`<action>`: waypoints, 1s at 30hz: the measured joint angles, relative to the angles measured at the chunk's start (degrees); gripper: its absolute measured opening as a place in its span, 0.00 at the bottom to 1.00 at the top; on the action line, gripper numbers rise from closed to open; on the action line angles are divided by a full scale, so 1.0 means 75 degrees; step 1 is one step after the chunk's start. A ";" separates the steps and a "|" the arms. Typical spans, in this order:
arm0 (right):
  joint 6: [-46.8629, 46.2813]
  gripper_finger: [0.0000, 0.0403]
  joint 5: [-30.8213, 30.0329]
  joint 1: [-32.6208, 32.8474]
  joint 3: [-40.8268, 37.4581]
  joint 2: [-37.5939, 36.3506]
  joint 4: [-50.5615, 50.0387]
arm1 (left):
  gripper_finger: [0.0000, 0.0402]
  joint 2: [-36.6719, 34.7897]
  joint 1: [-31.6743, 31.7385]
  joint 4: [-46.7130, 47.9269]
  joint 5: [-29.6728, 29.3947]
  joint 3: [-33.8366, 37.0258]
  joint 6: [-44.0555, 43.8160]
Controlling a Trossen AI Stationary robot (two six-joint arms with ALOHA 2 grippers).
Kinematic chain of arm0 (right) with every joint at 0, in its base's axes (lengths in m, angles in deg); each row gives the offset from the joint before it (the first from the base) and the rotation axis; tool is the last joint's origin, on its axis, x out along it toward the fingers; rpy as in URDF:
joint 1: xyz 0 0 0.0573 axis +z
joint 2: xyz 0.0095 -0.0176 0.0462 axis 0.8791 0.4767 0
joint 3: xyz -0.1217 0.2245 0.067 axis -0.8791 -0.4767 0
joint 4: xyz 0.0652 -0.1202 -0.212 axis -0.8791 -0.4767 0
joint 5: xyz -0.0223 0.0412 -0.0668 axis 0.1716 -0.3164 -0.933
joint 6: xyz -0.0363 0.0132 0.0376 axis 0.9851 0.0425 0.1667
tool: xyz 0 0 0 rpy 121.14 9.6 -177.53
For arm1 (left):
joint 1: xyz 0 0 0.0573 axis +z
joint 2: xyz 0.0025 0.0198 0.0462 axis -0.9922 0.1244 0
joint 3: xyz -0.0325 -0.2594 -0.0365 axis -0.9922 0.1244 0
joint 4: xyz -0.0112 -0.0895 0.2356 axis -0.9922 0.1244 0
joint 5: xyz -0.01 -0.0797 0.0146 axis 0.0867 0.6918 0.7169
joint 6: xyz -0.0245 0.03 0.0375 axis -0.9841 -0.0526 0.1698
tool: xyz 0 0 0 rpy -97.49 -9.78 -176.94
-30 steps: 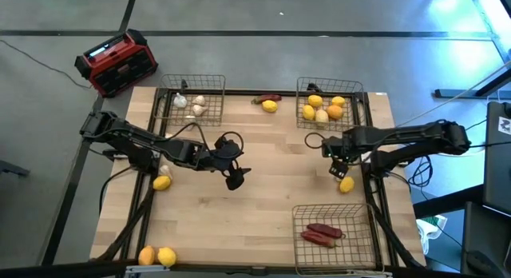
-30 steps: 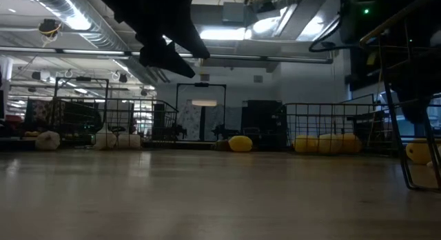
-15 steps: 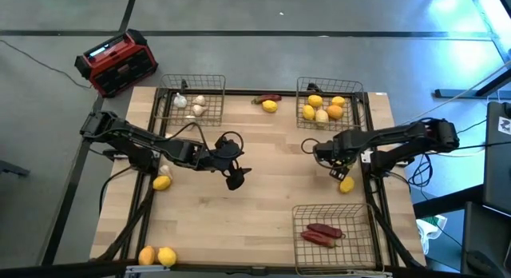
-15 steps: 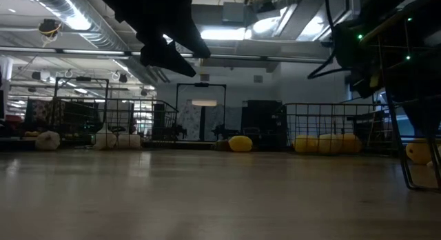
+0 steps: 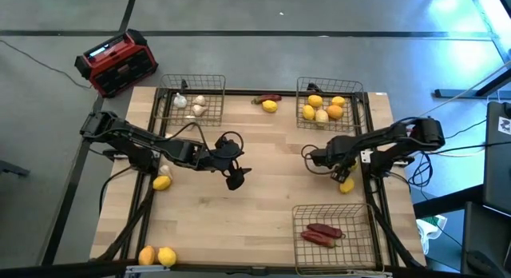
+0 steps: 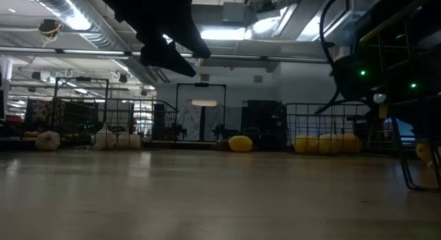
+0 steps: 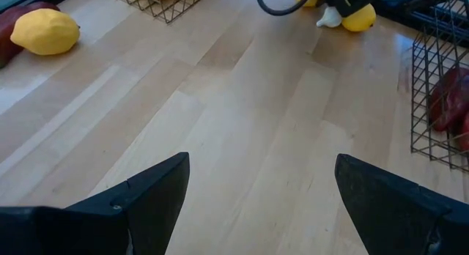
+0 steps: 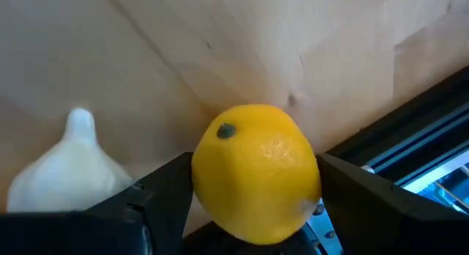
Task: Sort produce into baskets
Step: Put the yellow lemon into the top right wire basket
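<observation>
While the counter (image 5: 263, 182) carries three baskets (image 5: 333, 229), the open left gripper (image 5: 234, 176) hangs over its middle; the right gripper (image 8: 253, 211), open, straddles a lemon (image 8: 255, 171) at the right edge, garlic (image 8: 64, 174) just beside

A robotics lab or workshop in an industrial hall: exposed ceiling ducts (image 6: 65, 12) and strip lights (image 6: 207, 102) overhead, grey concrete floor (image 5: 263, 10), a wooden test table (image 5: 263, 198) on a black metal frame, cables trailing.
</observation>
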 joint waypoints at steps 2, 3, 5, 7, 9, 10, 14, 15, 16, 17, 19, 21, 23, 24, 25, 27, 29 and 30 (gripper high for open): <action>-0.0035 0.68 0.0008 -0.0001 -0.0006 0.0046 0.0057 | 0.84 0.0000 0.0000 0.0000 0.0000 0.0000 0.0000; -0.0032 0.67 0.0015 -0.0003 -0.0006 0.0053 0.0070 | 0.84 0.0000 0.0000 0.0000 0.0000 0.0000 0.0003; -0.0029 0.64 0.0004 -0.0003 -0.0006 0.0056 0.0088 | 0.84 0.0000 0.0000 0.0000 -0.0001 0.0000 0.0003; -0.0023 0.60 -0.0013 0.0000 -0.0003 0.0054 0.0101 | 0.84 0.0000 0.0000 0.0000 -0.0001 0.0000 0.0001; -0.0015 0.55 -0.0037 0.0000 0.0000 0.0051 0.0106 | 0.84 0.0000 0.0000 0.0000 -0.0002 0.0000 -0.0005; -0.0012 0.53 -0.0044 0.0000 0.0000 0.0051 0.0108 | 0.84 0.0000 0.0000 0.0000 0.0000 0.0000 -0.0006; -0.0015 0.50 -0.0105 0.0000 0.0000 0.0043 0.0119 | 0.84 0.0000 0.0000 0.0000 0.0000 0.0000 0.0003; -0.0015 0.51 -0.0114 0.0000 0.0000 0.0043 0.0122 | 0.84 0.0000 0.0000 0.0000 0.0000 0.0000 0.0003; -0.0015 0.51 -0.0123 0.0000 0.0008 0.0043 0.0120 | 0.84 0.0000 0.0000 0.0000 -0.0001 0.0000 0.0006; -0.0012 0.52 -0.0160 0.0000 0.0028 0.0045 0.0123 | 0.84 0.0000 0.0000 -0.0002 -0.0003 0.0000 0.0006; 0.0038 0.52 -0.0238 0.0000 0.0114 0.0045 0.0212 | 0.84 0.0000 0.0000 0.0000 -0.0003 0.0000 0.0006; 0.0125 0.52 -0.0334 0.0000 0.0225 0.0049 0.0259 | 0.84 0.0000 0.0000 0.0000 -0.0003 0.0000 0.0006; 0.0231 0.52 -0.0391 0.0000 0.0410 0.0051 0.0357 | 0.84 0.0000 0.0000 0.0000 0.0000 0.0000 0.0006; 0.0255 0.52 -0.0417 0.0000 0.0522 0.0041 0.0392 | 0.84 0.0000 0.0000 0.0000 -0.0003 0.0000 0.0006; 0.0294 0.52 -0.0464 0.0000 0.0634 0.0002 0.0384 | 0.84 0.0000 0.0000 0.0000 -0.0001 0.0000 0.0026; 0.0439 0.52 -0.0518 0.0006 0.0905 -0.0103 0.0429 | 0.84 0.0000 0.0000 -0.0003 -0.0003 0.0000 0.0076; 0.0597 0.52 -0.0522 0.0006 0.1191 -0.0207 0.0560 | 0.84 0.0000 0.0000 0.0000 -0.0003 0.0000 0.0105; 0.0654 0.52 -0.0525 0.0006 0.1343 -0.0252 0.0586 | 0.84 0.0000 0.0000 0.0000 -0.0003 0.0000 0.0105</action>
